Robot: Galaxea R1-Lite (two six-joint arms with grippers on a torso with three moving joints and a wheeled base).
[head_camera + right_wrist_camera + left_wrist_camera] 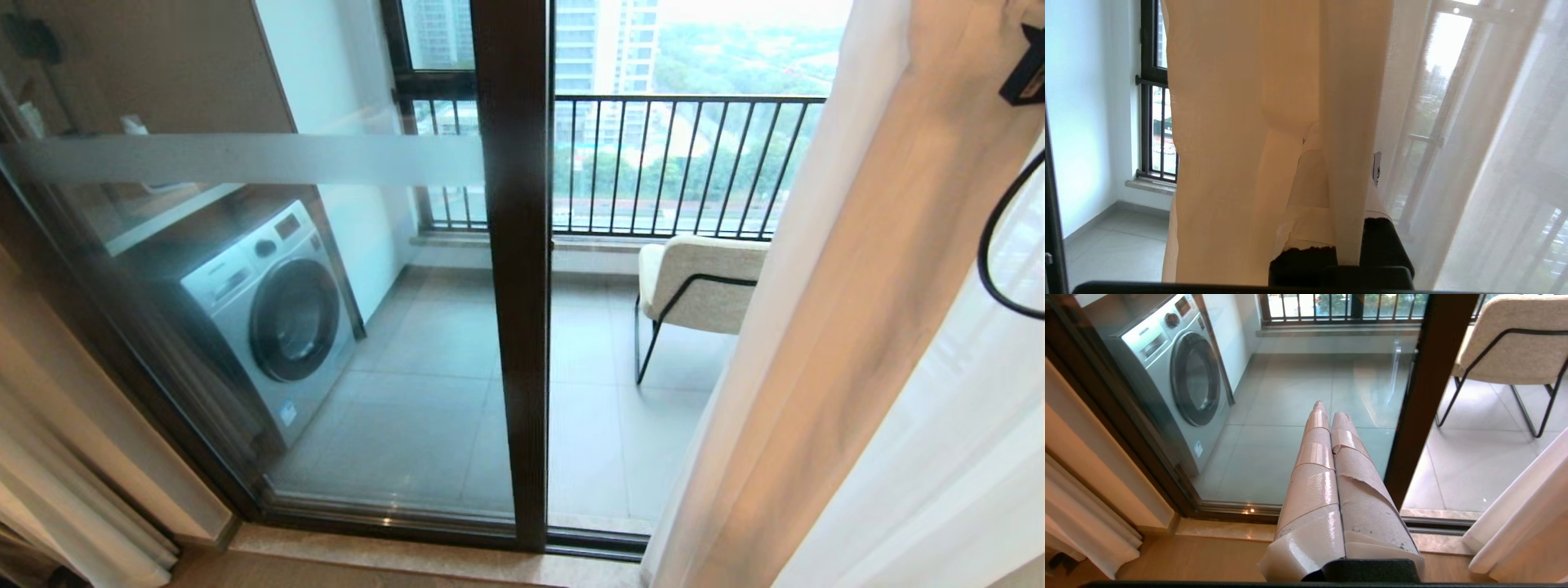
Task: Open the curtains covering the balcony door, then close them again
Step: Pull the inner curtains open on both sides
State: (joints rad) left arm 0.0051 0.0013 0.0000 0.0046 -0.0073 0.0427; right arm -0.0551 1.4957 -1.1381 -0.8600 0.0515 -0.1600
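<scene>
The balcony door (513, 286) stands uncovered in the head view, with a dark frame, glass panels and a frosted band (245, 158) on the left panel. The curtains hang bunched at the right: a beige drape (849, 327) and sheer white fabric (963, 457) beside it. In the right wrist view my right gripper (1341, 155) is shut on a vertical fold of the beige drape (1220, 122), which hides its fingertips; the sheer panel (1486, 143) hangs just past it. My left gripper (1329, 410) is shut and holds nothing, pointing low at the door's glass (1290, 396).
Behind the glass a washing machine (273, 314) stands at the left and a beige chair (702, 282) with black legs at the right, before a black railing (678, 163). More curtain fabric (57, 490) hangs at the lower left. A stone threshold (408, 559) runs along the door's foot.
</scene>
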